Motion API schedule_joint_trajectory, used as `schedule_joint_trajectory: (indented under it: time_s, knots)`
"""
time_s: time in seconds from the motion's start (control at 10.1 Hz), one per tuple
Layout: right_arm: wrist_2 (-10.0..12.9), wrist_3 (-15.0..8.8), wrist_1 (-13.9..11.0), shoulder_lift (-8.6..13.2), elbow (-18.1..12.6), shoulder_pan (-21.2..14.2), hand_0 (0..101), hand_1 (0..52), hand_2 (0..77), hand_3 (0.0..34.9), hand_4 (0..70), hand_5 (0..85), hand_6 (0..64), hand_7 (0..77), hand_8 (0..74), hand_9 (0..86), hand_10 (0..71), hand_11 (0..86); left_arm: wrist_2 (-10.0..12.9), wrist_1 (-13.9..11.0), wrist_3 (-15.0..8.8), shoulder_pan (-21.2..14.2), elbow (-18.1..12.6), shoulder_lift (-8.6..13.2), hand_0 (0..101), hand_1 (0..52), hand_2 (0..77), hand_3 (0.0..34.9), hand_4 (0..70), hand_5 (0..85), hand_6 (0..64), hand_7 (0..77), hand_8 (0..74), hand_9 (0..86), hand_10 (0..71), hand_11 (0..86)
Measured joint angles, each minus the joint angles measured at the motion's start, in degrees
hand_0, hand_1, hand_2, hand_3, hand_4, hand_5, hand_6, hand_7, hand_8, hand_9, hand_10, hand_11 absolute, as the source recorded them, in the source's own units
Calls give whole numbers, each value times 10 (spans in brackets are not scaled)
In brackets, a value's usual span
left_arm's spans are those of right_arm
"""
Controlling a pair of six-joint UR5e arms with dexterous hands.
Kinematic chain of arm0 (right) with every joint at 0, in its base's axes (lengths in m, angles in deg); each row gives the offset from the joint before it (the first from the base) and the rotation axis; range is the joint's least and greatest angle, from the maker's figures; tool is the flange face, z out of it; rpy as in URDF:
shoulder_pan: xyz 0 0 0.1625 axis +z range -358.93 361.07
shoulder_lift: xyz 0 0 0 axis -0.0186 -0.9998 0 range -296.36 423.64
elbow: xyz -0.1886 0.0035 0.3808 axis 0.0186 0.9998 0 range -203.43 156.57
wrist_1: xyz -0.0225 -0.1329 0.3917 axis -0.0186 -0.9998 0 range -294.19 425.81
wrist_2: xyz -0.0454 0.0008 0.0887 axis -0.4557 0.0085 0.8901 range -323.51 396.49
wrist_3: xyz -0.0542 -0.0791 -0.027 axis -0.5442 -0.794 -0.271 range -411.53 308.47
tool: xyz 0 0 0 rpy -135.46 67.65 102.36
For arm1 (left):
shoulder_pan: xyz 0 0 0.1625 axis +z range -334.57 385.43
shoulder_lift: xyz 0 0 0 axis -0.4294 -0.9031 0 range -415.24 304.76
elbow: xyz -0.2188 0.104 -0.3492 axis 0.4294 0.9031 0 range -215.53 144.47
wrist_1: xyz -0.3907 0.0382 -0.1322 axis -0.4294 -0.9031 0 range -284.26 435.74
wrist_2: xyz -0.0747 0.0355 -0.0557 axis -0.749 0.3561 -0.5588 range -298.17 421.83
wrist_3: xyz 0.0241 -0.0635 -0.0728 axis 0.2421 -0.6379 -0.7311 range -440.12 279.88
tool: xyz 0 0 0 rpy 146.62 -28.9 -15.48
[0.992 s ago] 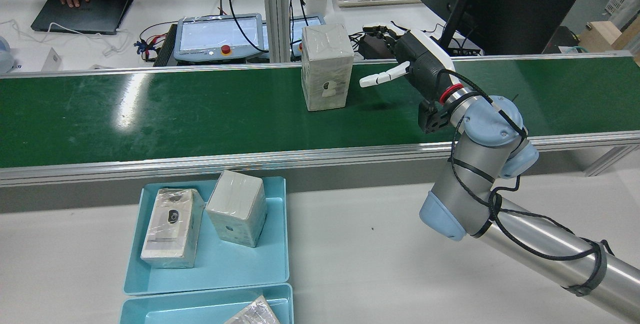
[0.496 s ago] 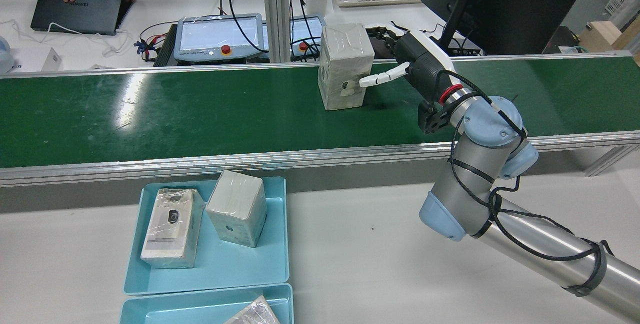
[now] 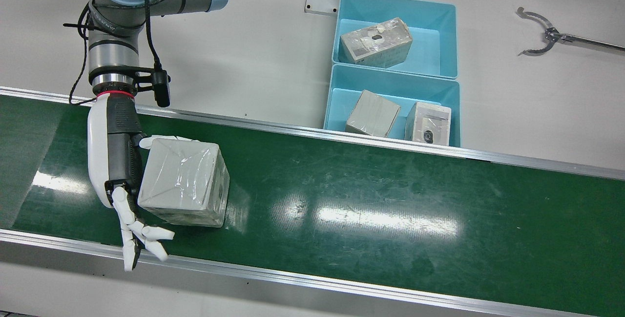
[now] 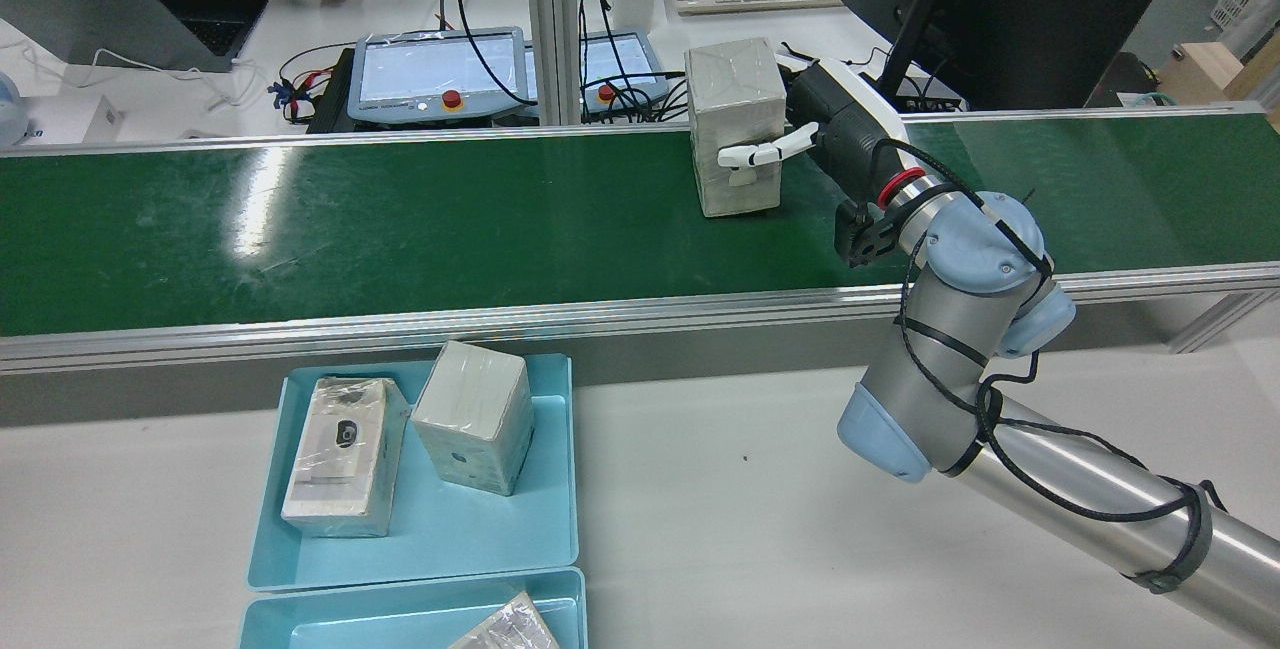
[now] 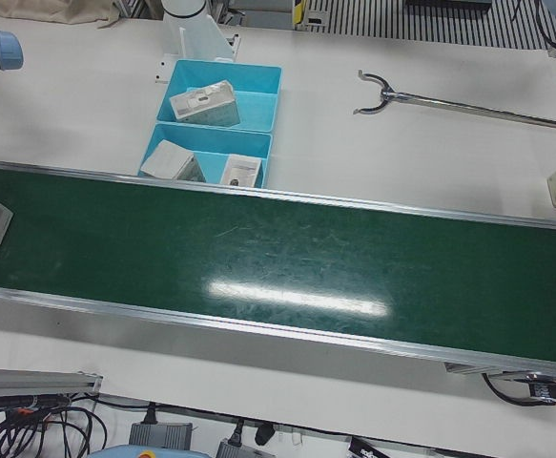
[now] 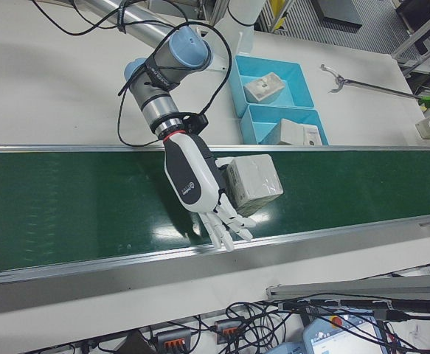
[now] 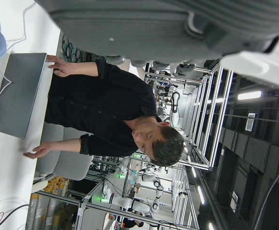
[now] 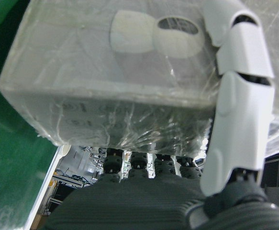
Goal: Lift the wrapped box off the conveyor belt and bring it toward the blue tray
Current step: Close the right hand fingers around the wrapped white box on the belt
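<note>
The wrapped box [image 3: 183,182] stands upright on the green conveyor belt [image 3: 366,200], pressed against the palm of my right hand [image 3: 117,160]. The thumb lies on the box's near face [image 4: 735,119], and the other fingers [image 3: 141,239] stretch out spread past its far side, not curled around it. The right hand view shows the box [image 8: 115,86] filling the frame with the thumb [image 8: 239,96] across it. The blue tray [image 3: 337,92] sits beside the belt and holds two wrapped boxes. The left hand view shows a grey part of my left hand [image 7: 168,28], but mostly the person at the laptop and the lab behind.
A second blue tray [image 3: 444,14] with one box adjoins the first. A metal reacher tool [image 3: 547,38] lies on the white table. Beyond the belt are a teach pendant [image 4: 440,74], a monitor [image 4: 980,9] and a person at a laptop [image 4: 110,24].
The box has ridden the belt rightwards in the rear view until it rests against my right hand. The hand has hardly moved. The person behind has opened the laptop.
</note>
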Motion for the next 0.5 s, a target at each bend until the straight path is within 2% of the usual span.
schedule_joint_trajectory:
  time_s: [0.1, 0.2, 0.3, 0.4, 0.5]
  knots:
    - [3, 0, 0, 0, 0, 1, 479, 120, 218, 1, 175, 404, 175, 169, 109, 49, 114, 125, 0, 0, 0, 0, 0, 0, 0, 0, 11, 0, 0, 11, 0, 5, 5, 0, 5, 5]
    - [6, 1, 0, 0, -2, 2, 464, 33, 256, 0, 196, 513, 316, 327, 213, 147, 164, 240, 0, 0, 0, 0, 0, 0, 0, 0, 11, 0, 0, 5, 0, 5, 5, 0, 5, 5]
    - [8, 1, 0, 0, -10, 5, 464, 33, 256, 0, 196, 513, 316, 327, 213, 147, 164, 240, 0, 0, 0, 0, 0, 0, 0, 0, 5, 0, 0, 11, 0, 5, 5, 0, 5, 5]
    - [10, 1, 0, -1, -25, 8, 458, 16, 256, 0, 207, 556, 355, 360, 387, 322, 267, 415, 0, 0, 0, 0, 0, 0, 0, 0, 5, 0, 0, 11, 0, 5, 5, 0, 0, 5]
    - [12, -1, 0, -2, -44, 9, 465, 5, 278, 0, 207, 611, 393, 382, 491, 415, 305, 436, 0, 0, 0, 0, 0, 0, 0, 0, 5, 0, 0, 11, 0, 5, 5, 0, 0, 5]
